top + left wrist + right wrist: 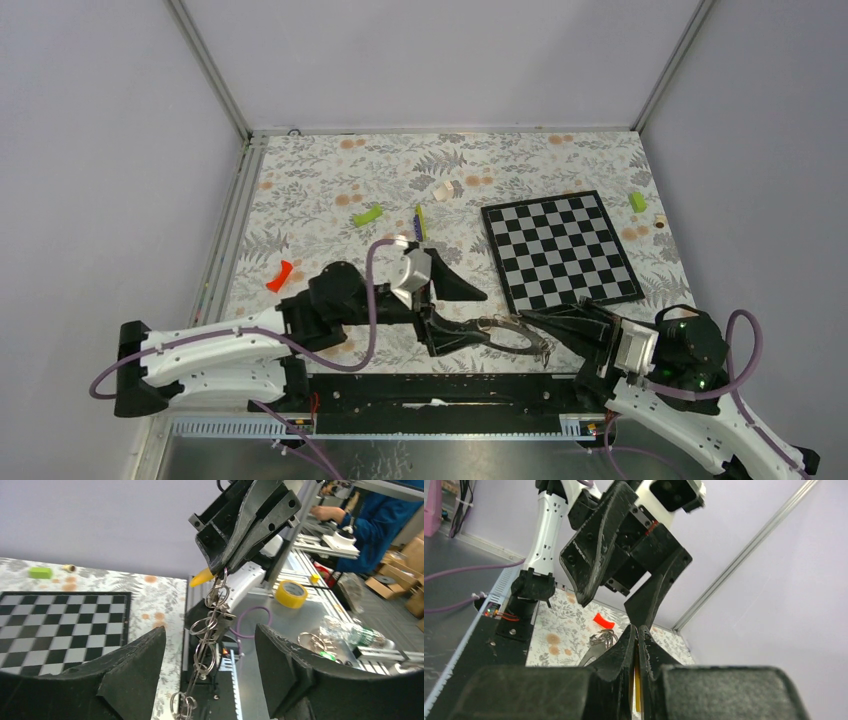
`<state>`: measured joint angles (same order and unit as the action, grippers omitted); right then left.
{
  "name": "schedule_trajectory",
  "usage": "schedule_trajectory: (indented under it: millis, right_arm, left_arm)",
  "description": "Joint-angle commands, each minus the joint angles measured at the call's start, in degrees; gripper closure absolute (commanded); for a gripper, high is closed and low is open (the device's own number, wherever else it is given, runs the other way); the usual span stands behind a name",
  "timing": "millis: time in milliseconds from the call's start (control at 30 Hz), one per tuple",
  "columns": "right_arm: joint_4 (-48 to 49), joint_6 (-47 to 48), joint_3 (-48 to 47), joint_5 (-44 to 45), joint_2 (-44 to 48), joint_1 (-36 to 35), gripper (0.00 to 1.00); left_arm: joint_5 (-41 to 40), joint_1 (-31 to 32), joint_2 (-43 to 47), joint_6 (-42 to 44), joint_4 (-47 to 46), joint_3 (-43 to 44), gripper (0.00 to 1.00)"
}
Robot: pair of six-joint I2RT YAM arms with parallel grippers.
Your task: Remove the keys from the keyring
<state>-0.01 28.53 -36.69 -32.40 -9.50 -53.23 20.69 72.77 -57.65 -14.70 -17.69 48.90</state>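
One yellow key [201, 578], pinched in your right gripper [528, 318], is not yet off the keyring [512, 335]; left gripper [487, 312] gapes empty.

No legible text, labels or numbers anywhere

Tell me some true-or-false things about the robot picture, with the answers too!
1. The right tool is pinched shut on a yellow tag. True.
2. The left tool is squeezed shut. False: its jaws stand open.
3. A string of metal rings leads away from the right tool. True.
4. The checkered board is red and white. False: it is black and white.
5. The orange-red piece lies on the checkered board. False: it lies on the flowery table, well to the left of the board.
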Motion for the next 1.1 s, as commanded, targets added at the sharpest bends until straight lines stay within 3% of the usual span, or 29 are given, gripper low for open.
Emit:
schedule_trajectory:
  millis: [0, 133, 233, 333, 400, 500, 667, 833, 1067]
  right_arm:
    - [3.9, -8.12, -4.13, 6.0, -2.75, -0.03, 1.0]
    - [2.05, -11.43, -6.29, 9.28, -4.65, -0.03, 1.0]
    - [0.42, -13.84, -7.74, 13.31, -6.29, -0.03, 1.0]
    - [-4.99, -20.94, -8.95, 23.87, -9.53, -0.03, 1.0]
    - [-8.2, -27.45, -7.86, 35.35, -13.1, -0.03, 1.0]
    - [-8.95, -33.76, -3.83, 37.44, -19.19, -0.03, 1.0]
    - [2.89, -40.66, 4.58, 35.94, -24.3, -0.01, 1.0]
    - [10.54, -45.44, 10.04, 35.12, -27.06, -0.03, 1.0]
    - [3.64, -50.18, 13.63, 57.81, -32.35, -0.03, 1.0]
  left_arm:
    - [-10.07, 0.26, 6.3, 2.96, 0.92, -2.06, 0.28]
    - [-16.3, 0.26, 11.25, 4.02, 2.37, -3.52, 0.21]
    - [-22.88, 0.26, 13.58, 4.22, 4.17, -4.01, 0.03]
    - [-34.04, 0.26, 15.02, 0.86, 7.4, -4.64, 0.01]
    - [-43.37, 0.26, 15.93, -3.06, 10.14, -5.82, 0.01]
    - [-58.25, 0.14, 16.58, -13.03, 20.16, -6.54, 0.01]
    - [-65.52, -0.17, 18.59, -23.04, 33.21, -8.09, 0.01]
    - [-71.12, -0.18, 22.67, -29.22, 37.98, -12.63, 0.01]
    - [-73.53, -0.18, 22.58, -29.86, 40.04, -13.02, 0.01]
